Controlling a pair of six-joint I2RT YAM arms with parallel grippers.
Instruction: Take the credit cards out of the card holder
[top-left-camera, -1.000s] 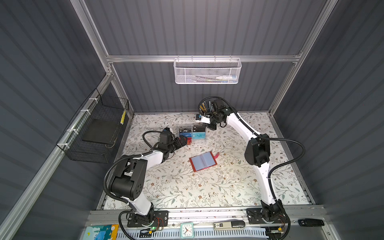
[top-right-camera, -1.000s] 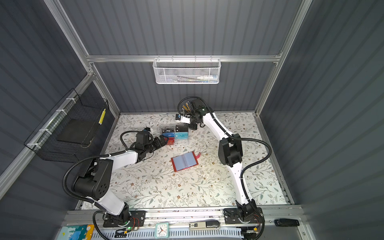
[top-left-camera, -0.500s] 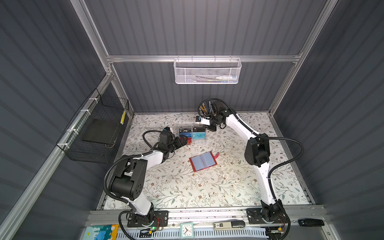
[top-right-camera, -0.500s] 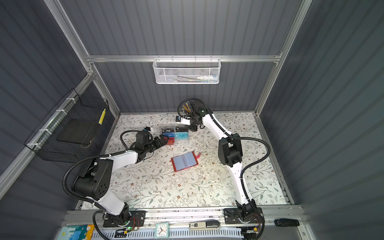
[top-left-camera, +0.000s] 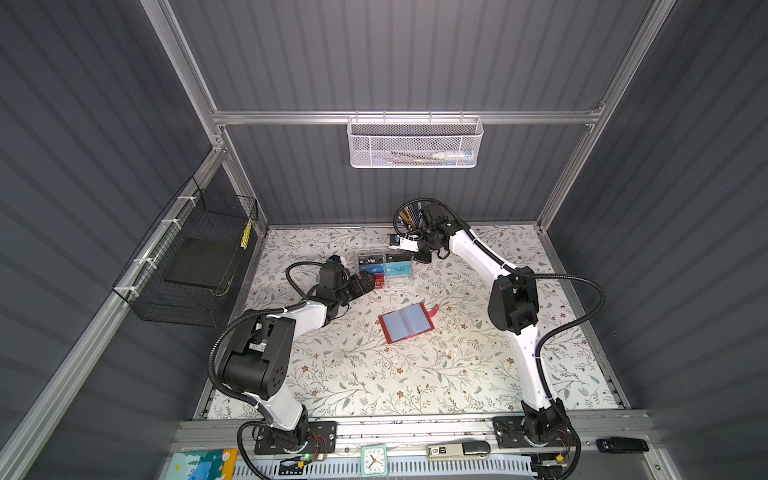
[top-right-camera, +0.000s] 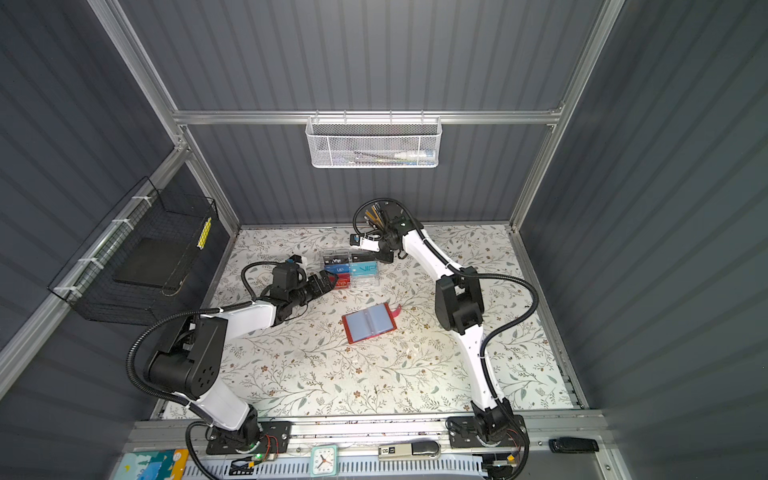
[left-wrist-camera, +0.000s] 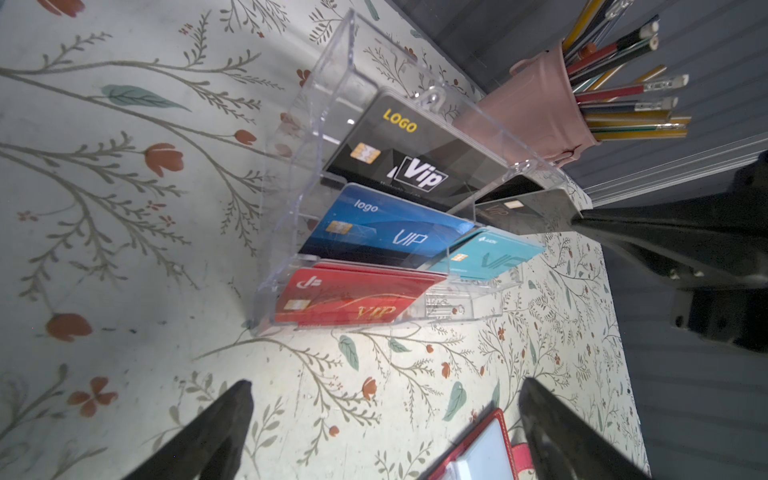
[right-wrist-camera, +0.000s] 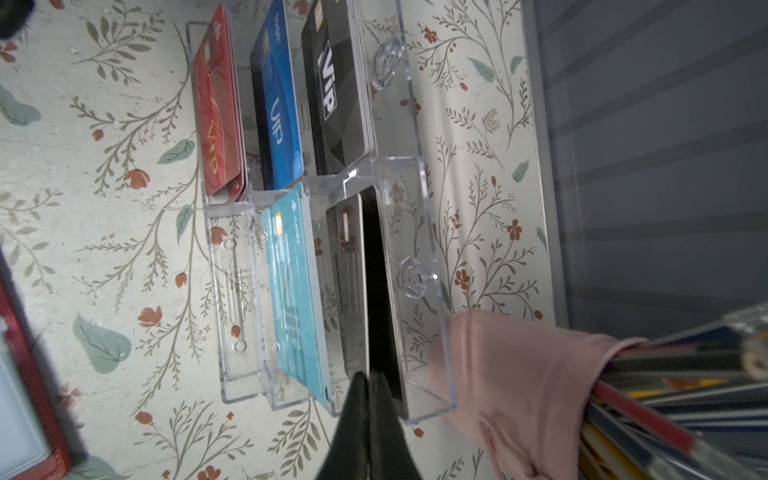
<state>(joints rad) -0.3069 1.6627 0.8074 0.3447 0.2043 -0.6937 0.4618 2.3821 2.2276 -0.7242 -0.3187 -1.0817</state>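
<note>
Seating a black card (right-wrist-camera: 376, 270) in the rear slot of the clear box (right-wrist-camera: 415, 274). The right fingers (right-wrist-camera: 357, 415) pinch its near edge, pressed almost together. The release is best made gently, with a straight retreat along the card's plane, lest the light box shift. The left fingers (left-wrist-camera: 216, 432) stand spread just beside the box. The card holder (top-left-camera: 407, 323) lies open on the tabletop (top-left-camera: 374, 374), well apart from both.

Slim white links (top-left-camera: 478, 254), black joints (top-left-camera: 513, 305), looping black corrugated cables (top-left-camera: 599, 288).
</note>
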